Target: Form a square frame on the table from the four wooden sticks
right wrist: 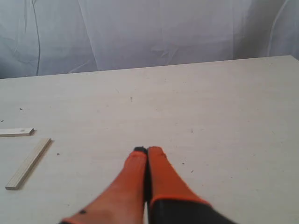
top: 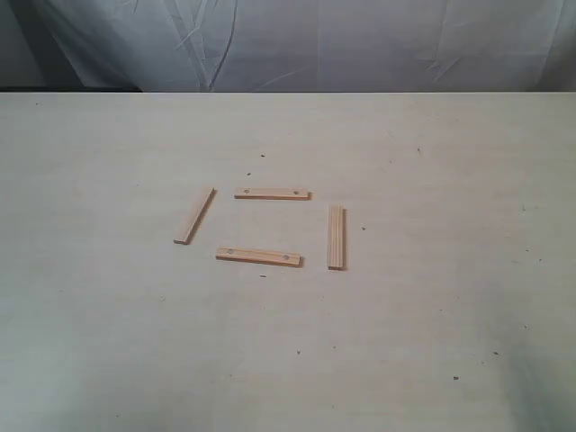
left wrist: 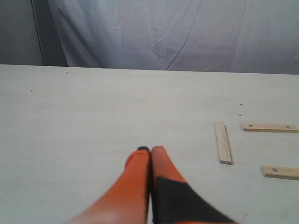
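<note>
With the left gripper [left wrist: 150, 150] and right gripper [right wrist: 147, 150] both pinched together, seemingly on nothing, the four wooden sticks [top: 272, 193] lie gapped in the middle of the table [top: 432, 342], well off every edge, so pushing the slanted stick [top: 196, 216] square risks knocking its neighbours askew.

A creased pale cloth backdrop [top: 360, 40] (whitish, faintly blue-grey) hangs across the background in every view.

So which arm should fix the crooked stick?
Probably the left. The tilted stick lies on the left of the group, closest to the left gripper, which is shut and empty.
</note>
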